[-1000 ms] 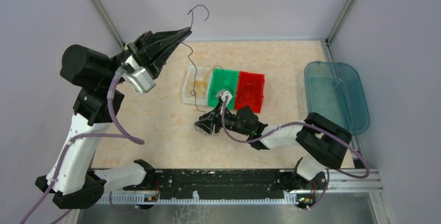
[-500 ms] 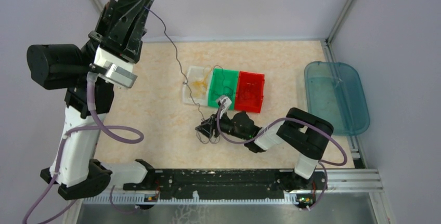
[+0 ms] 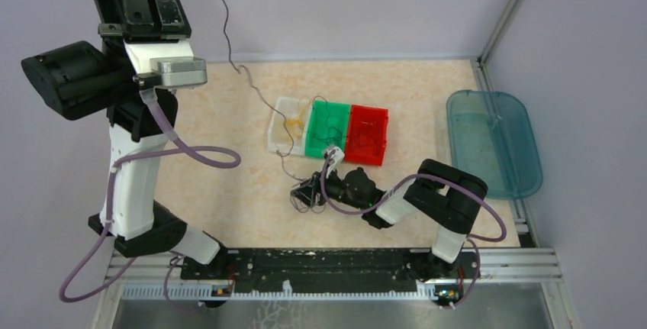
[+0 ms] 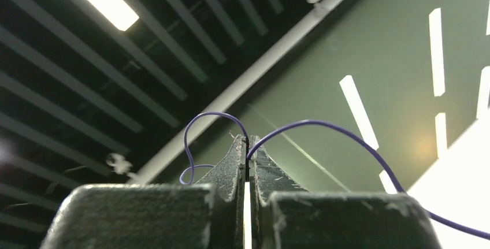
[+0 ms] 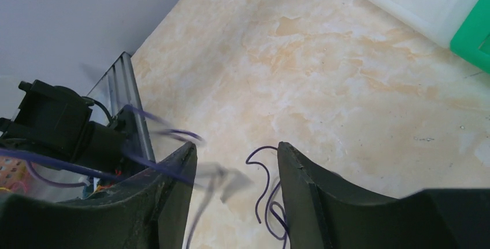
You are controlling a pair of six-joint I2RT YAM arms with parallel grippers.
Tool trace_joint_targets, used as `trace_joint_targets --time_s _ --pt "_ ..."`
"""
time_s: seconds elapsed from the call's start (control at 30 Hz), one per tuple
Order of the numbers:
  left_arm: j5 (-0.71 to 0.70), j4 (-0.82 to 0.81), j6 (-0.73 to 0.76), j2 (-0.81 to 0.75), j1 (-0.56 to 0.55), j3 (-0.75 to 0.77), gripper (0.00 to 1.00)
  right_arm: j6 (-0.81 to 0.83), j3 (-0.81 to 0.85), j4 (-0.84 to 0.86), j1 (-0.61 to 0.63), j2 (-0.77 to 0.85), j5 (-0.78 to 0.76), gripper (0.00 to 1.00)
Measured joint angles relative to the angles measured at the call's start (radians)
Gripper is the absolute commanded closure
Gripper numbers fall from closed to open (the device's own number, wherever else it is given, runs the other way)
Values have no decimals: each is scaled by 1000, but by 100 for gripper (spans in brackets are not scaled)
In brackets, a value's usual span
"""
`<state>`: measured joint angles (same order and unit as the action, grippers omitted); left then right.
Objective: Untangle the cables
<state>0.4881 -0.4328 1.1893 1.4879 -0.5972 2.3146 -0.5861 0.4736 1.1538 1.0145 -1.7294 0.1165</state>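
Note:
My left gripper is raised high at the back left and shut on a thin purple cable; in the top view its fingertips are cut off by the upper edge. That cable hangs from there down across the table to a small tangle of purple cables. My right gripper sits low over the tangle, open. In the right wrist view a purple loop lies on the table beside the right finger, and a blurred strand crosses the left finger. A yellow cable lies in the white bin.
Three joined bins stand mid-table: the white one, a green one with a dark wire in it, and a red one. A teal tray lies at the right edge. Purple-grey walls enclose the table on three sides.
My left arm has swung up and to the left, lifting the purple cable higher and drawing it out from the tangle. My right gripper's jaws have spread wider over the tangle.

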Motion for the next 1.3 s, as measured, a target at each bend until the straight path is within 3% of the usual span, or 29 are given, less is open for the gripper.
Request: trace_joint_targets --time_s 0.13,0.23,0.33,0.4,0.53,0.67,0.83,0.97,1.07,1.3 --pt "5 -20 81 56 0 116 100 0 -11 3 0 0 -9 37" --pt "6 -33 117 64 0 148 100 0 -16 0 0 0 -16 39" --pt "6 -42 138 35 0 107 100 2 -16 -2 0 0 -23 51" --pt "10 -43 153 22 0 85 100 5 -17 -6 0 1 -37 65" --pt "28 -64 193 115 0 249 100 8 -18 -66 0 14 -82 74" --pt "80 -84 272 111 0 234 100 13 -18 -130 0 19 -122 100" --pt "96 -79 336 79 0 212 100 2 2 -399 3 112 -278 100" --pt "87 -54 372 52 0 240 100 -33 -16 -569 -24 303 -381 100" --pt "78 -38 401 19 0 245 100 -96 -58 -696 -99 485 -440 100" --pt "59 51 541 -94 -67 249 100 -188 -98 -982 -272 699 -470 100"
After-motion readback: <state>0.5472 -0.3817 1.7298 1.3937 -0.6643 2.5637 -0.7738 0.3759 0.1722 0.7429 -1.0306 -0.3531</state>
